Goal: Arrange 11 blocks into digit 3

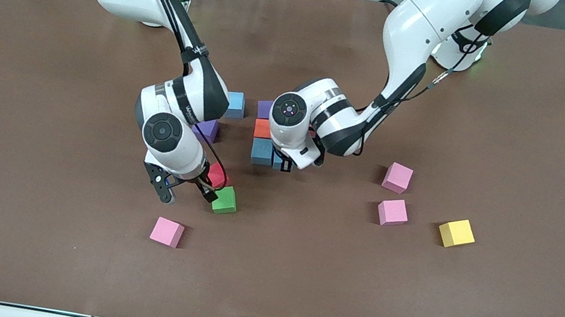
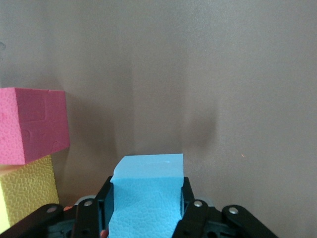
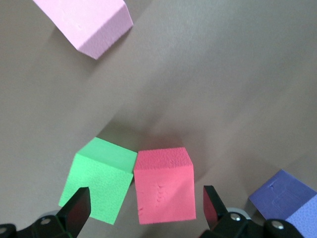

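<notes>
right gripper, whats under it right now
The open right gripper hangs over a red block and a green block that touch at one edge on the table. In the front view the arm covers part of the red block.

We see bright, even light coming from above. The brown table [image 1: 519,133] has no glare, only a soft paler patch near the robots' end. Each block has a small dark shadow right beside it, like the yellow block [image 1: 456,232]. The arms drop bigger, fuzzy shadows under them. In the wrist views the close blocks look sharp and grainy, and tall soft shadow bands cross the table.
</notes>
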Tool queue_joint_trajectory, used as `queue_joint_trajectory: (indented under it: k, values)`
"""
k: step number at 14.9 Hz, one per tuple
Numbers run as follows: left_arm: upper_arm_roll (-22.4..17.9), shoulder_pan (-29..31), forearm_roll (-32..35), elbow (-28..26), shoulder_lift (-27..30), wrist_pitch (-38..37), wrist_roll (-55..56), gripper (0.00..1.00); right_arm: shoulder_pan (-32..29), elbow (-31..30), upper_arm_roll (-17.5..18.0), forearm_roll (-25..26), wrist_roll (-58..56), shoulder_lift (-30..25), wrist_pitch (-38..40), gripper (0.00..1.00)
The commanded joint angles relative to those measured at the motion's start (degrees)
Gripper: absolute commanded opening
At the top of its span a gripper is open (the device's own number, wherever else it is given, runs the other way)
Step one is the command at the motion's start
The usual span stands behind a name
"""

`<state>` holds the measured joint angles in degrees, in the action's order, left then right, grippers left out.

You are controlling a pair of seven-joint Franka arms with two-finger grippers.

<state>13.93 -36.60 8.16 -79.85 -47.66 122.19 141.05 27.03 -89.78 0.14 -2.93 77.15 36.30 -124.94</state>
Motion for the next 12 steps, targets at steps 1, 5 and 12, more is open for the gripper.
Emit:
queue_joint_trajectory:
  k: [1, 5, 12]
  values:
    - [-1.36, -1.64, -0.69, 1.80, -1.30, 0.59, 0.72, 0.27, 1.53, -4.87, -0.23, 0.30, 1.25, -2.46, -2.40, 1.00]
    - [-1.37, -1.64, 0.53, 1.72, -1.12, 0.50, 0.28, 0.99, 1.97, -6.02, -0.23, 0.30, 1.34, -2.90, -2.85, 1.00]
    - [-1.19, -0.41, 0.01, 1.72, 2.48, -5.12, 0.19, 1.00, 2.76, -9.36, -0.23, 0.30, 1.42, -3.78, -5.22, 1.00]
